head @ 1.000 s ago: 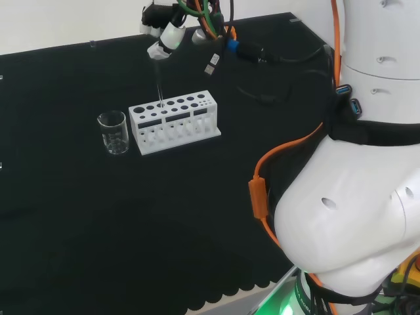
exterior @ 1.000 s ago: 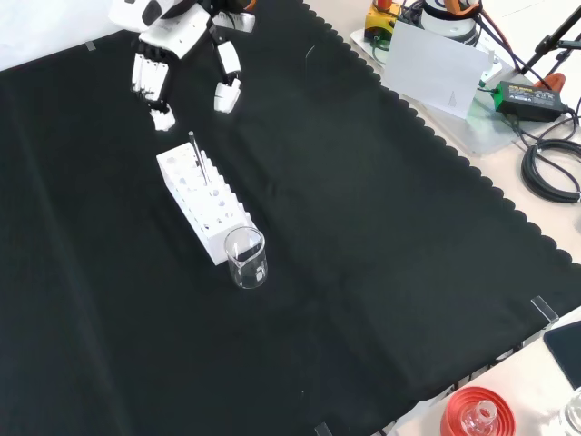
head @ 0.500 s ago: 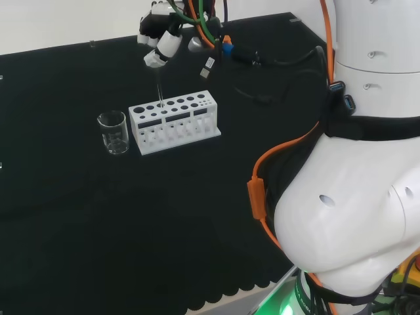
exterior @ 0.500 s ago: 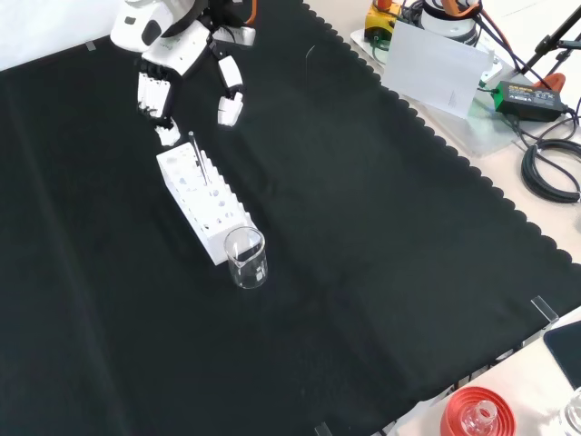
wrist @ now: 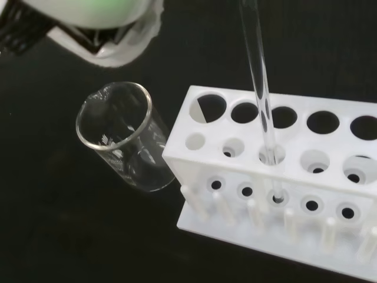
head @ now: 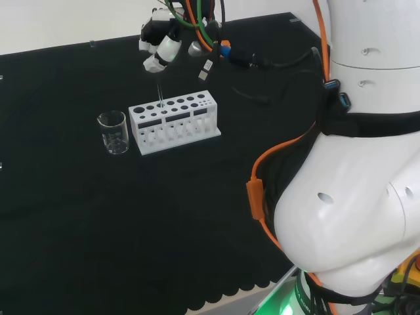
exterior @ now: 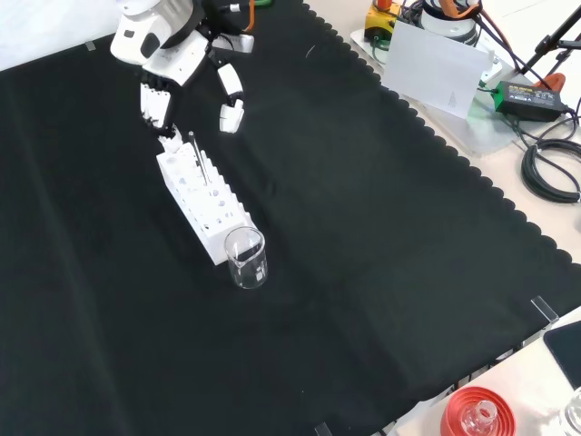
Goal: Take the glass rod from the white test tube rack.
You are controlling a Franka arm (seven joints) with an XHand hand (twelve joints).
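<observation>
Head view: the white rack (head: 174, 121) stands on the black-clothed surface (head: 98, 216) with its long side facing the camera, and a small empty beaker (head: 113, 132) stands just beside its left end, apart from it. The glass rod (head: 159, 92) rises upright from a hole toward the rack's left end, its lower part seated in the rack, which is evidently what keeps it vertical and leaves its upper length free to be gripped. The hand (head: 159, 41) hangs directly above the rod's top, fingers pointing down; whether any finger touches the glass cannot be told from here. Front view: the rack runs away from the camera, the beaker at its near end and the rod in a hole toward the far end, leaning slightly. The hand comes in from the top of the view, with its fingers (exterior: 154, 107) on the left of the rod's top and the thumb (exterior: 231, 113) on the right, well apart from each other. The fingers are extended and spread, holding nothing, and a gap shows between the thumb and the rod; the fingers' tips sit very close to the rack's far end, contact not determinable. Judgement: the hand is placed to straddle the rod before closing on it. Wrist view: the rod passes down through an upper hole into the lower tier, still fully seated; the beaker lies beside the rack's end. The rod remains in the rack, not yet grasped.
</observation>
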